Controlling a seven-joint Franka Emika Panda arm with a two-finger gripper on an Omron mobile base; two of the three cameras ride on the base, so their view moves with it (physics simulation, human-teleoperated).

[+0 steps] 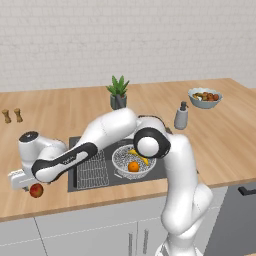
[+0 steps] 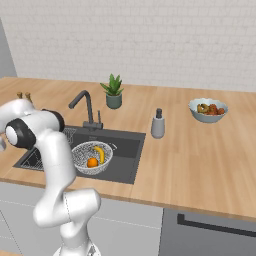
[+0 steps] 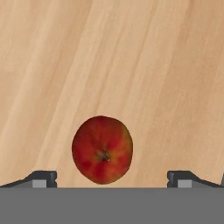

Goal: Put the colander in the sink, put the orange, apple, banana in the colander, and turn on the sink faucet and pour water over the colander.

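Fingers [image 3: 112,178] spread wide w/ apple [image 3: 102,149] between, ungripped, stem end facing cam.

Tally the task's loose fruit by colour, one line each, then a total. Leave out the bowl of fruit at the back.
Red: 1, the apple on the counter, between the open gripper tips.
Orange: 1, the orange in the colander.
Yellow: 1, the banana in the colander.
Total: 3

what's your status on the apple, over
End effector open, poised over apple on the counter. Orange and banana in colander, in sink. Nothing blocking.
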